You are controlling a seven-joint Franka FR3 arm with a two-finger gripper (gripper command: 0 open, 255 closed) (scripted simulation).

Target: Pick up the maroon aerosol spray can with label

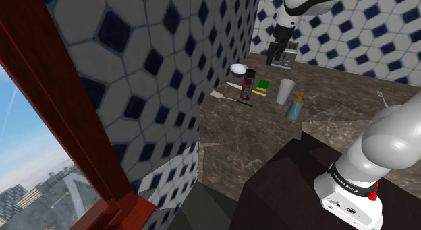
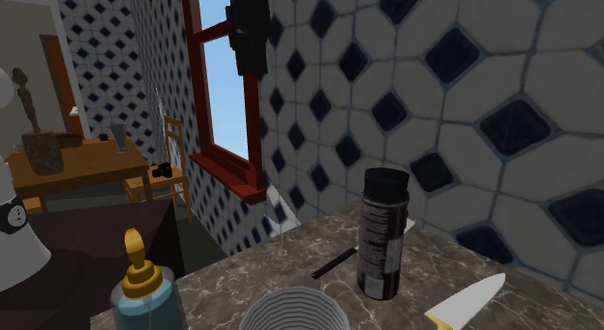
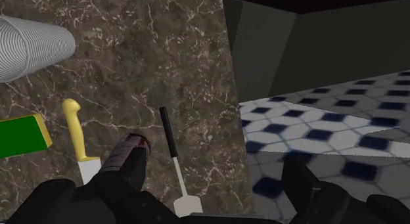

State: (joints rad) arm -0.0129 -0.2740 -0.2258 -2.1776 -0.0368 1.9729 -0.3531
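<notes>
The spray can (image 1: 249,83) stands upright on the marble counter (image 1: 270,127) close to the tiled wall. It is dark maroon with a black cap and a label. In the second exterior view the can (image 2: 384,231) stands tall at the counter's edge. My gripper (image 1: 274,56) hangs in the air well above the counter, beyond the can toward the corner. It also hangs high over the counter in the second exterior view (image 2: 249,43). In the wrist view the gripper (image 3: 210,186) is open and holds nothing; the can (image 3: 129,156) lies far below, next to one finger (image 3: 108,193).
Around the can lie a yellow-handled knife (image 3: 75,134), a black-handled spatula (image 3: 174,157) and a green and yellow sponge (image 1: 262,88). A white ribbed cup (image 1: 286,91), a blue bottle (image 1: 295,106), a white bowl (image 1: 238,69) and a fork (image 1: 382,97) also sit on the counter. The tiled wall stands close by.
</notes>
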